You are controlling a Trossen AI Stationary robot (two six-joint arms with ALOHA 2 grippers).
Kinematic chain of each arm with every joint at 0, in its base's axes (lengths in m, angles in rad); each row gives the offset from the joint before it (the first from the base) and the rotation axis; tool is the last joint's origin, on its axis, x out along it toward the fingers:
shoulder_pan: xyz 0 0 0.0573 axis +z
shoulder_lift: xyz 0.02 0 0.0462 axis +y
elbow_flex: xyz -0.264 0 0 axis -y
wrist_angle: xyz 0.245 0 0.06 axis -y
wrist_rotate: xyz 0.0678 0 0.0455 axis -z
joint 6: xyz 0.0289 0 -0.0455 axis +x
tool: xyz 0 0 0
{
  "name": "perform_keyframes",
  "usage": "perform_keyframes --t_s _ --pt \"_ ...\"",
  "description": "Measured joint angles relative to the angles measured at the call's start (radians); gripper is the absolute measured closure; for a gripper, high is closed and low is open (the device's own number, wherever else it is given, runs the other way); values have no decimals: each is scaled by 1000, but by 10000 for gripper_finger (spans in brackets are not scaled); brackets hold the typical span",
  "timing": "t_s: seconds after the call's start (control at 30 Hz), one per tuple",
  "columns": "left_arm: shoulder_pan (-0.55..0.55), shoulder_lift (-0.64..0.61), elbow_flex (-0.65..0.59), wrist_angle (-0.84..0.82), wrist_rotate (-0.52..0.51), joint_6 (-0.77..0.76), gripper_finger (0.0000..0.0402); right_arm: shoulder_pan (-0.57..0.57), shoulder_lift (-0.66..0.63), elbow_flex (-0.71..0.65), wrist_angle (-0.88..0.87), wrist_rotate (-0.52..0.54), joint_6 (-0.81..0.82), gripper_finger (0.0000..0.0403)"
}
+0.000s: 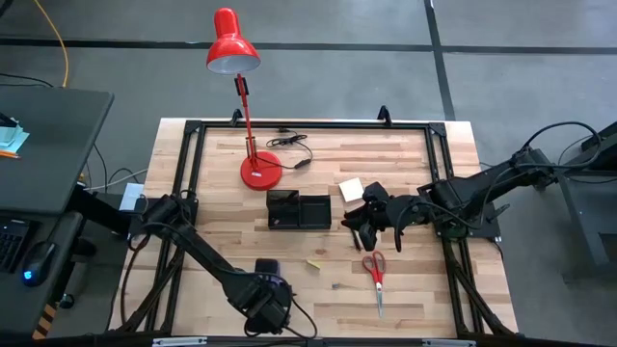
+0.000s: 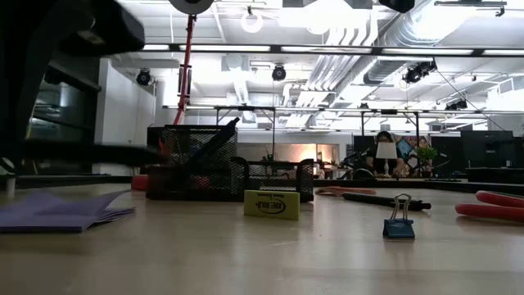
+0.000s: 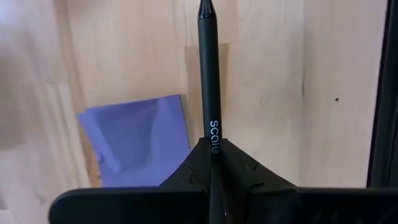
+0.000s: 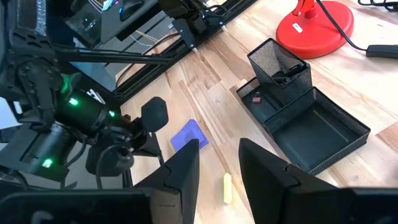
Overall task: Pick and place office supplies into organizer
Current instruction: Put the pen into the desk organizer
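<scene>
Black mesh organizer sits mid-surface, bare wood open around it, scissors at its 4 o'clock. The left tool, near the surface's 6 o'clock edge, is clamped on a pen above the purple note pad. The right tool hovers at the organizer's 3 o'clock, fingers apart and empty.

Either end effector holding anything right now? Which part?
Left end effector is shut on a black pen, gripped near one end. Right end effector is open, holding nothing.

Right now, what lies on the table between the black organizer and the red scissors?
In the high view, a small yellow eraser lies on bare wood between the organizer and the scissors.
</scene>
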Motion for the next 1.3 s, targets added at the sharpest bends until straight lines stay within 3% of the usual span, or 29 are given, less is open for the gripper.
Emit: perform_keyframes --t_s 0.53,0.93,1.3 --pt "56 0 147 -272 -86 114 400 0 0 0 9 -10 -18 295" --pt "96 -3 151 -416 -104 213 401 1 -23 -1 9 -8 -38 295" --pt "150 -107 151 -474 -181 257 400 1 -44 -1 7 15 -55 295"
